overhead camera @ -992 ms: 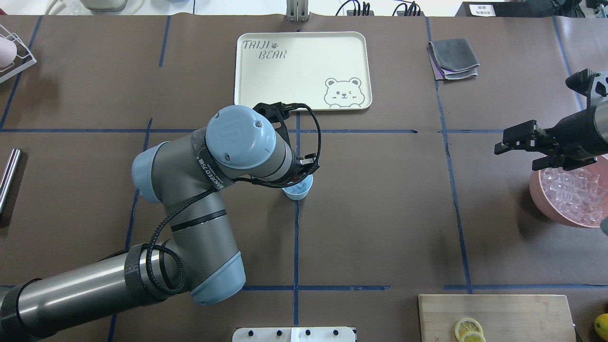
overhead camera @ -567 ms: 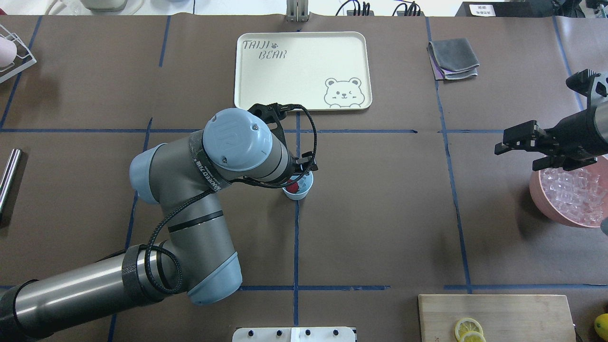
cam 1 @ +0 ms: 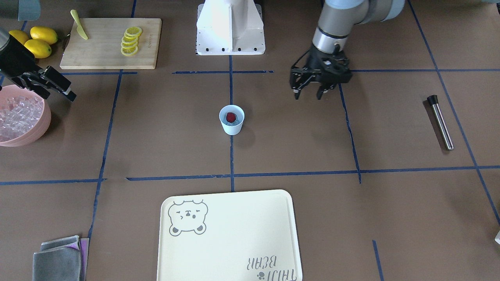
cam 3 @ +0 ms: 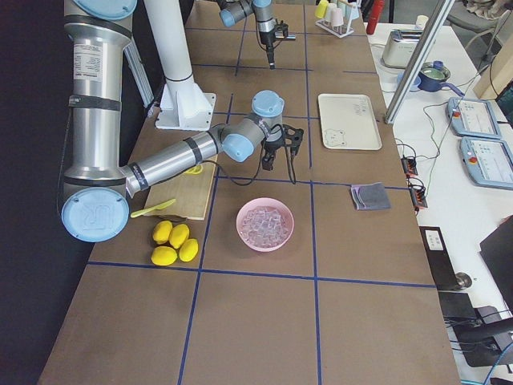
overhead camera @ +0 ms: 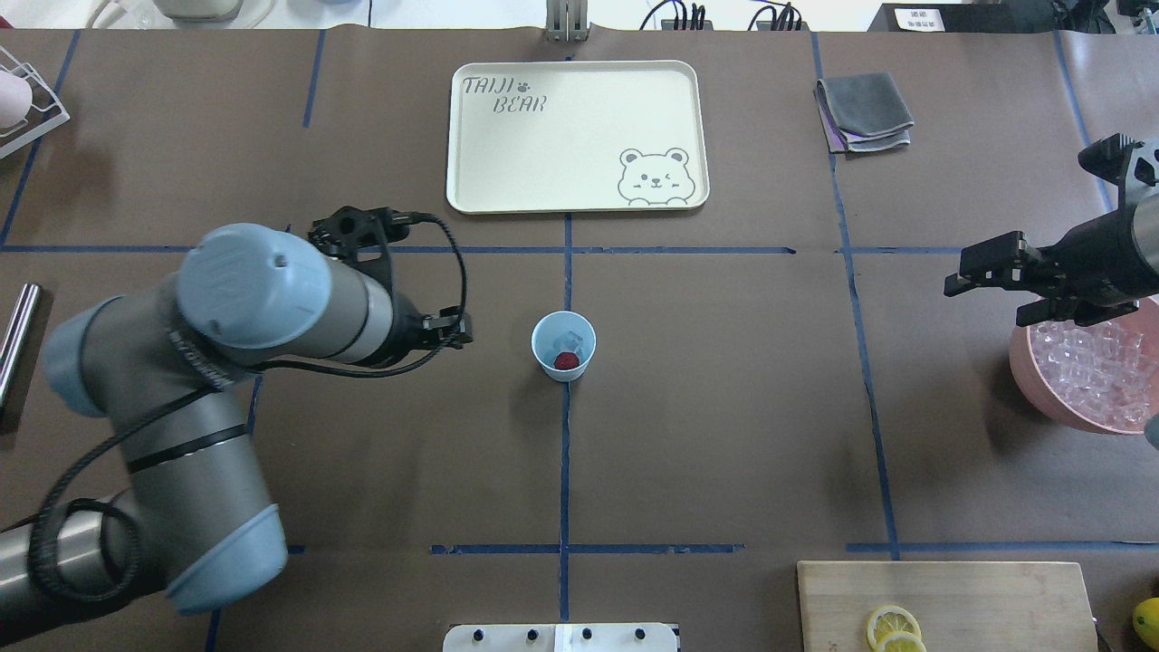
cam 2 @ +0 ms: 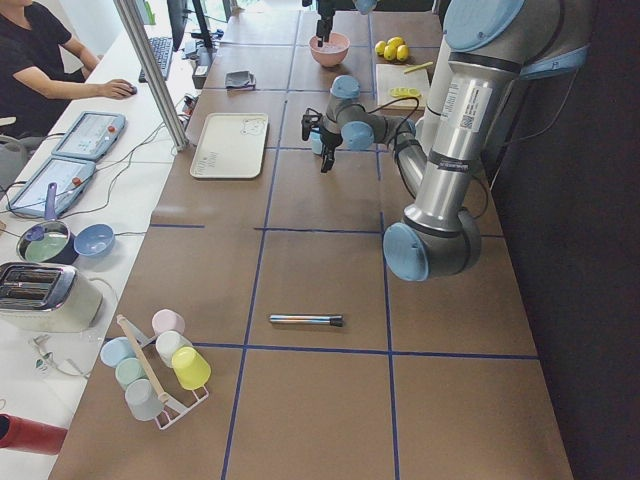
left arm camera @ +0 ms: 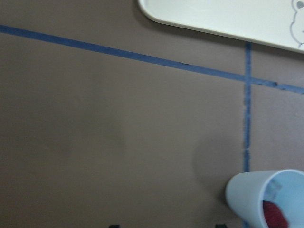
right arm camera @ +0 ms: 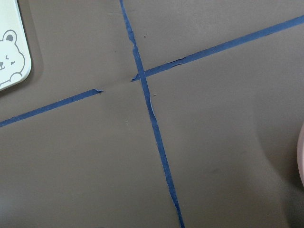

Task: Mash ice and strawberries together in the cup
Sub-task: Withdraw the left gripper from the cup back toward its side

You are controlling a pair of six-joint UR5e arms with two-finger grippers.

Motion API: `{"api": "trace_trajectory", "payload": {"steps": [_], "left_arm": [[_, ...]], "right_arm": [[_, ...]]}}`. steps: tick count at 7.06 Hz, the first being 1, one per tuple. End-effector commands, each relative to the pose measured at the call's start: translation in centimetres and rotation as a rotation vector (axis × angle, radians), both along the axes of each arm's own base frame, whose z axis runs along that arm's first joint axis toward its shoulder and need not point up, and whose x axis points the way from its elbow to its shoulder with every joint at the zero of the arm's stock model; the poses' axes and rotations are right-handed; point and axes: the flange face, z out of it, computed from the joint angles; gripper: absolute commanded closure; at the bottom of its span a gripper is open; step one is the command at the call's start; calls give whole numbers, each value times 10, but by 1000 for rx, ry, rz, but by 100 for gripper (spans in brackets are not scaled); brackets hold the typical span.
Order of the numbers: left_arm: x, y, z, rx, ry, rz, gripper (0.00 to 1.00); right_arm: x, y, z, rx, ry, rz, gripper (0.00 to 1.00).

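The pale blue cup point(overhead camera: 563, 331) stands upright at the table's centre, on a blue tape line, and also shows as the cup point(cam 1: 232, 125) and the cup point(left arm camera: 247, 197). Inside it lies a dark-red strawberry point(overhead camera: 566, 360), with clear ice point(left arm camera: 272, 190) beside it. My left gripper point(overhead camera: 460, 330) hangs open and empty to the cup's left, apart from it. It shows clearly in the front view as the left gripper point(cam 1: 307, 96). My right gripper point(overhead camera: 982, 303) is open and empty, hovering by the pink bowl's point(overhead camera: 1023, 371) near rim at the far right.
The pink bowl holds many ice cubes point(overhead camera: 1091, 367). A steel rod point(cam 1: 441, 123) lies at the table's left end. The cream tray point(overhead camera: 575, 136) sits behind the cup. A grey cloth point(overhead camera: 865, 109), a cutting board point(cam 1: 111, 39) with lemon slices and whole lemons point(cam 1: 35, 41) lie on my right side.
My left gripper was over the cup a second ago. The strawberry then showed inside the cup, and the arm has drawn back to the left. My right arm has not moved.
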Motion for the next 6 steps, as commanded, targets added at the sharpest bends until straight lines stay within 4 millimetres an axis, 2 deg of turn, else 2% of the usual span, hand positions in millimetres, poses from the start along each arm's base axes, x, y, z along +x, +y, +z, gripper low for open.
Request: {"api": "trace_trajectory", "payload": {"steps": [1, 2, 3, 4, 5, 6], "left_arm": [[-94, -7, 89, 71, -176, 101, 25], [-130, -15, 119, 64, -208, 154, 24], [-165, -33, 155, 80, -225, 173, 22], [-190, -52, 209, 100, -201, 204, 22], [-222, -70, 273, 103, -144, 210, 22], [-238, -78, 328, 93, -135, 199, 22]], "right_arm": [[0, 1, 3, -4, 4, -1, 0], [1, 1, 2, -2, 3, -1, 0], [1, 1, 1, -1, 2, -1, 0], [4, 2, 2, 0, 2, 2, 0], [13, 8, 6, -6, 7, 6, 0], [26, 10, 13, 18, 18, 0, 0]]}}
